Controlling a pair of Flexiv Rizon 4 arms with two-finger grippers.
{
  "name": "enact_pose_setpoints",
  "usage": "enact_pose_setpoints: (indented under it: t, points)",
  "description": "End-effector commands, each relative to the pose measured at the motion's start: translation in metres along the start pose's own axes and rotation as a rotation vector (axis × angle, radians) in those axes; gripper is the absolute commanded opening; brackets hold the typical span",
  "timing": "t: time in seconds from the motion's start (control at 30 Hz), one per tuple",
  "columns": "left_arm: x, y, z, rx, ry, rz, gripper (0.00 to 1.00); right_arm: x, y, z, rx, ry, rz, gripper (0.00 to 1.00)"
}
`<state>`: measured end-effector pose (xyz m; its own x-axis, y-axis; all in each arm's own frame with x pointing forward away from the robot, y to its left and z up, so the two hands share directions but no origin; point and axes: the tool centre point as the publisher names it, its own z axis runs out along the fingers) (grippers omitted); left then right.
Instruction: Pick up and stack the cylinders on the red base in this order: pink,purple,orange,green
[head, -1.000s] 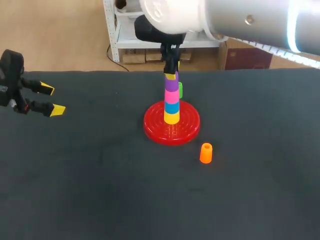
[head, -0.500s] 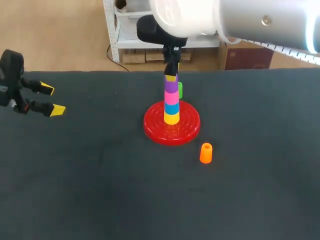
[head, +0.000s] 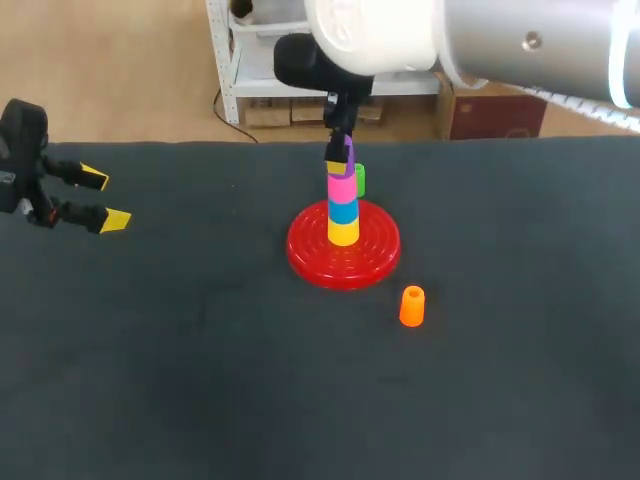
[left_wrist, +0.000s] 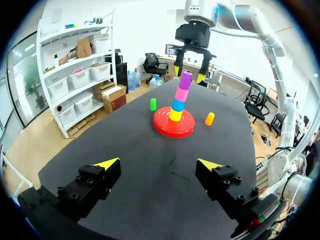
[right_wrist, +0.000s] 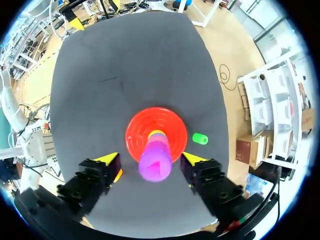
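1. The right gripper (left_wrist: 190, 75) hangs directly over the stack with its fingers spread. They flank the top of the purple plastic cylinder (right_wrist: 155, 167) without visibly touching it.
2. That cylinder sits straight below the claw on the pink cylinder (head: 342, 190). Under it are a blue cylinder (head: 343, 213) and a yellow cylinder (head: 343, 235), all on the red ribbed disc base (head: 375, 262).
3. Next in order is the orange plastic cylinder (head: 411, 306). It stands upright on the dark table mat (head: 200, 380), just off the base's rim, on the robot's side and slightly to its right.
4. Its long axis is vertical, so a grasp from above looks apt.
5. The right arm is much nearer. The left gripper (head: 105, 199), also spread and holding nothing, is well apart at the left edge of the mat.
6. The green plastic cylinder (head: 359, 180) stands just behind the stack.
7. Open mat surrounds the orange one; the tower is the only obstacle to the claw.
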<state>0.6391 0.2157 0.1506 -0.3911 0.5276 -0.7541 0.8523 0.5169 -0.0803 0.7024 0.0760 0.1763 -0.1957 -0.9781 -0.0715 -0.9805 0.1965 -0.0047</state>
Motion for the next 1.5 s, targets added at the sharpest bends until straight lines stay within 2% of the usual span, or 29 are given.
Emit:
enact_pose_setpoints:
  t: [0.03,0.17,0.27,0.47,0.63,0.87,1.17,1.33,1.37,1.5]
  points:
    - [0.002,0.001,0.001,0.001,-0.004,0.003,1.00,0.035,0.031,-0.017,0.114,-0.073,0.018,1.00]
    - [0.002,0.001,0.001,0.001,-0.004,0.003,1.00,0.053,0.052,-0.026,0.140,-0.071,0.018,1.00]
    - [0.002,0.001,0.001,0.001,-0.004,0.003,1.00,0.065,0.071,-0.024,0.140,-0.045,-0.003,1.00]
    - [0.002,0.001,0.001,0.001,-0.004,0.003,1.00,0.084,0.110,0.005,0.094,0.003,-0.048,1.00]
    - [0.002,0.001,0.001,0.001,-0.004,0.003,1.00,0.094,0.128,0.033,0.059,-0.037,-0.059,1.00]
    - [0.002,0.001,0.001,0.001,-0.004,0.003,1.00,0.109,0.135,0.069,-0.008,-0.014,-0.012,1.00]
    - [0.002,0.001,0.001,0.001,-0.004,0.003,1.00,0.117,0.122,0.108,-0.068,0.006,0.009,1.00]
    - [0.002,0.001,0.001,0.001,-0.004,0.003,1.00,0.118,0.120,0.116,-0.106,-0.018,0.008,1.00]
    - [0.002,0.001,0.001,0.001,-0.004,0.003,1.00,0.118,0.119,0.114,-0.132,-0.002,0.006,1.00]
    - [0.002,0.001,0.001,0.001,-0.004,0.003,1.00,0.118,0.119,0.114,-0.132,-0.002,0.006,1.00]
